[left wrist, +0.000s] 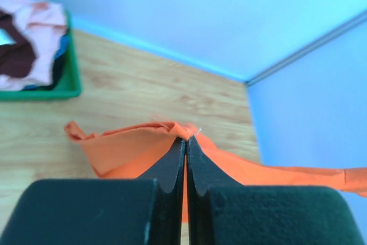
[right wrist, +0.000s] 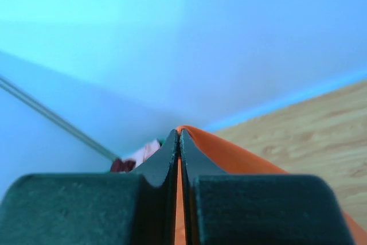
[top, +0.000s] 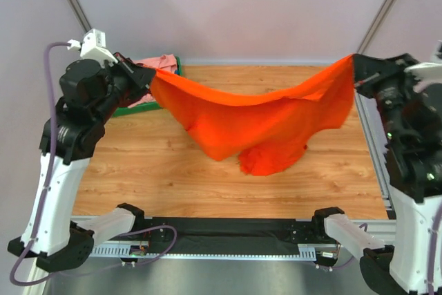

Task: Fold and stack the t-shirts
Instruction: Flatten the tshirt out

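The bright orange cloth t-shirt (top: 262, 122) is strung up in the air between the two arms, sagging like a hammock over the middle of the wooden bench (top: 138, 170). The left jaws are pressed together on one bunched edge of it near the far left corner, and the left wrist view shows the cloth (left wrist: 132, 147) pinched right at the tips. The right jaws are clamped shut on the opposite edge, up by the far right corner. The shirt's lowest bunched folds hang down to about bench level, but it's hard to say if they actually touch. The green plastic bin (top: 131, 110) sits in the far left corner, with a light pink shirt (left wrist: 40, 27) and a dark maroon one (left wrist: 14, 55) crumpled inside.
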Robot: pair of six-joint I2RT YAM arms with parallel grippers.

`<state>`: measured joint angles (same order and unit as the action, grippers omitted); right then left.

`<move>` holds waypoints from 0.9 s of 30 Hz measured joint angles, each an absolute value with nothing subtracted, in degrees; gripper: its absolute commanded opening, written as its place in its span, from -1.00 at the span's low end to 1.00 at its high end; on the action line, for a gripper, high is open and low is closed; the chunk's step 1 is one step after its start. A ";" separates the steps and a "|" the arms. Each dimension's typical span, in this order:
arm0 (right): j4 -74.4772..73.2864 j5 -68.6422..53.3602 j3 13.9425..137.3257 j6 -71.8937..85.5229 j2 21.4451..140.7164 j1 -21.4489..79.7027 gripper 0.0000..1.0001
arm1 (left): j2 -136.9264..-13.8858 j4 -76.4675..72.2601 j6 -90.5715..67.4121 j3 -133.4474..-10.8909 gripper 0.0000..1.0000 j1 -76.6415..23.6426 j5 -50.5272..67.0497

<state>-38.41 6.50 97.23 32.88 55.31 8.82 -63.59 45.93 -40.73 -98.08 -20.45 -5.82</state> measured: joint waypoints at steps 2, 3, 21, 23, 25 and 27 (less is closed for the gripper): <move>-41.63 10.37 103.61 31.64 54.04 8.82 -0.99 | -61.60 44.77 -41.91 -99.26 -1.00 -23.27 -6.07; -43.05 12.21 106.24 31.03 53.19 8.82 -0.99 | -60.60 44.40 -42.37 -99.22 -1.00 -24.34 -6.04; -49.21 18.33 120.99 22.98 48.95 9.58 -1.00 | -64.58 42.22 -41.01 -112.64 -1.00 -30.00 -4.49; -48.56 17.30 118.30 22.68 50.26 9.63 -0.99 | -68.45 44.29 -39.48 -115.87 -1.00 -29.98 -7.20; -49.25 15.25 119.92 22.57 54.22 9.74 -0.99 | -75.44 49.32 -38.22 -126.02 -1.00 -29.93 -8.64; -48.45 13.63 121.84 21.87 58.00 9.74 -1.00 | -80.55 49.23 -36.99 -131.44 -1.00 -29.98 -9.65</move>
<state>-48.45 13.63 121.84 21.87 58.00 9.74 -80.55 49.23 -36.99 -131.44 -29.98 -9.65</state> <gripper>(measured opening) 0.007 0.006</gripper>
